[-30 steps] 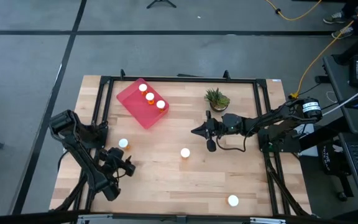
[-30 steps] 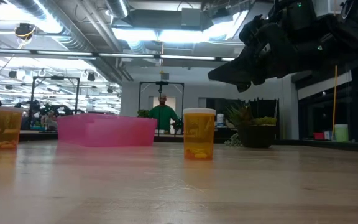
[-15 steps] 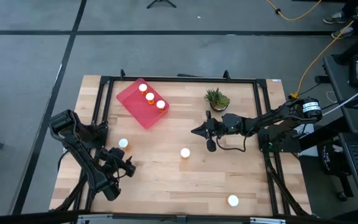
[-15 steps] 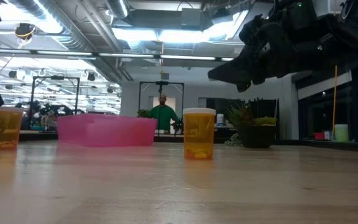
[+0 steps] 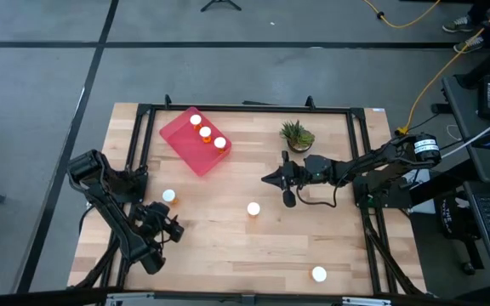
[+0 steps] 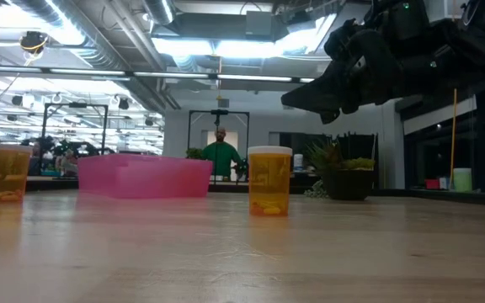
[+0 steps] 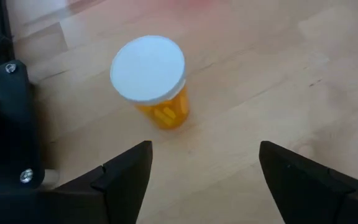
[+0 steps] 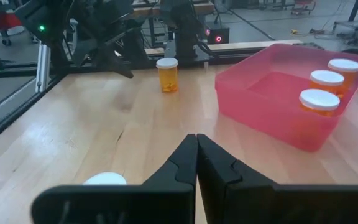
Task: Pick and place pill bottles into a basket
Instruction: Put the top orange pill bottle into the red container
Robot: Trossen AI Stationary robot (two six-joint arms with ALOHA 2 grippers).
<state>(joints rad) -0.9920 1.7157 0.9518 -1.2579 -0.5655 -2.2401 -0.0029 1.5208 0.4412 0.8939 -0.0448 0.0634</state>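
A: Three pill bottles (image 5: 207,133) upright in the red basket (image 5: 181,146), over by the far left corner of the table (image 5: 228,255). Three more loose on the wood: one near the left edge (image 5: 168,196), one around mid-table (image 5: 253,208), one by the near edge toward the right corner (image 5: 319,274).

B: Labels? Nothing readable, only white caps and orange walls. Pills piled at the bottom of the mid-table one, seen from table height.

A: Left gripper (image 5: 170,226) low over the table near the left edge, just on the near side of the left-edge bottle (image 7: 151,78). Fingers (image 7: 126,174) spread wide, bottle standing apart from them, untouched.

B: Right gripper (image 5: 270,179) out over the middle, arm stretched in from the right edge, pointing toward the basket (image 8: 278,93). Fingers (image 8: 182,163) pressed together, nothing between. Raised clear of the wood, going by the table-height camera (image 6: 310,97).

A: Potted plant (image 5: 296,134) near the far edge, just beyond that right arm.

B: And a person in green (image 6: 220,154) standing far back in the room behind the table.
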